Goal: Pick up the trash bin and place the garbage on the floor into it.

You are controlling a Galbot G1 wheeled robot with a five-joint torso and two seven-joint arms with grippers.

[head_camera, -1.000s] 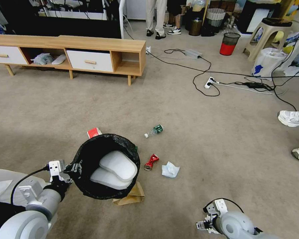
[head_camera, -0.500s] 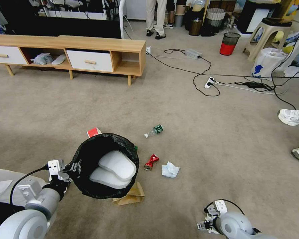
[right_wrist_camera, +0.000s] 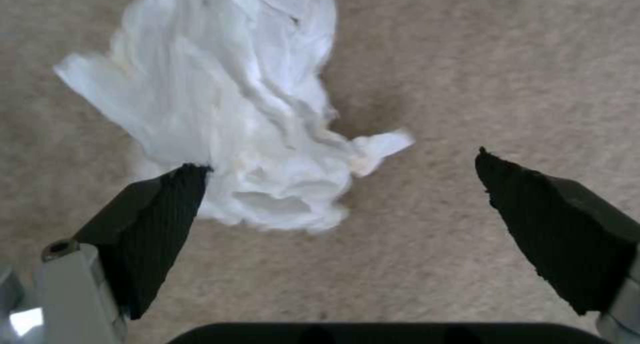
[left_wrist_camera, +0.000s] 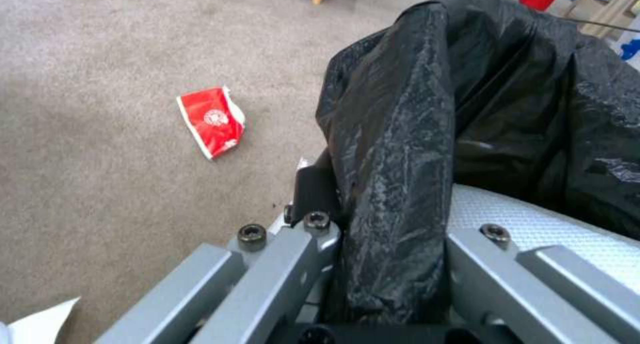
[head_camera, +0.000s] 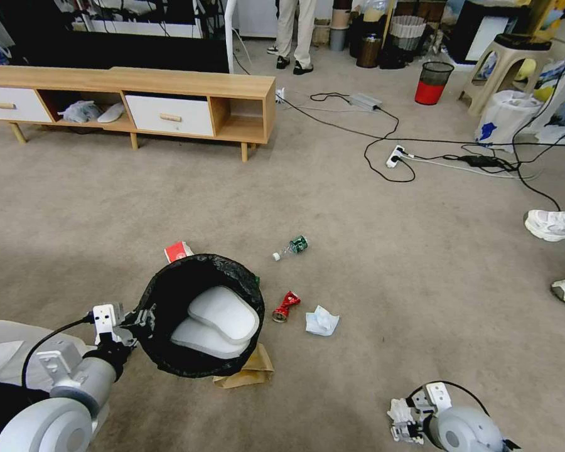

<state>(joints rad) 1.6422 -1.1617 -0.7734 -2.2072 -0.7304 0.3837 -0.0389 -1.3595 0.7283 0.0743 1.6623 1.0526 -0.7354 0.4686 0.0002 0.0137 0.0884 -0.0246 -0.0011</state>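
Trash bin first: we hold it off the floor at the lower left of the head view, its black liner folded over the rim and the mouth tilted toward us. Our left gripper is clamped on that rim, with a fold of the liner pinched between its jaws. So the pick-up half of the task looks done to us. Inside the bin we see two pale rounded pads, but we cannot tell whether they are litter.

Most of the garbage is not yet collected. A brown paper bag lies partly under the bin, a crushed red can just beside it, then a crumpled tissue, a clear bottle with a green label a little farther out, and a red-white packet behind the bin.

Our right gripper hangs low over the carpet with its jaws wide apart and holding nothing, above another white tissue that sits toward one fingertip rather than centred.

As for writing, the packet carries a round white emblem on red; its text and the bottle's label are too small for us to read.
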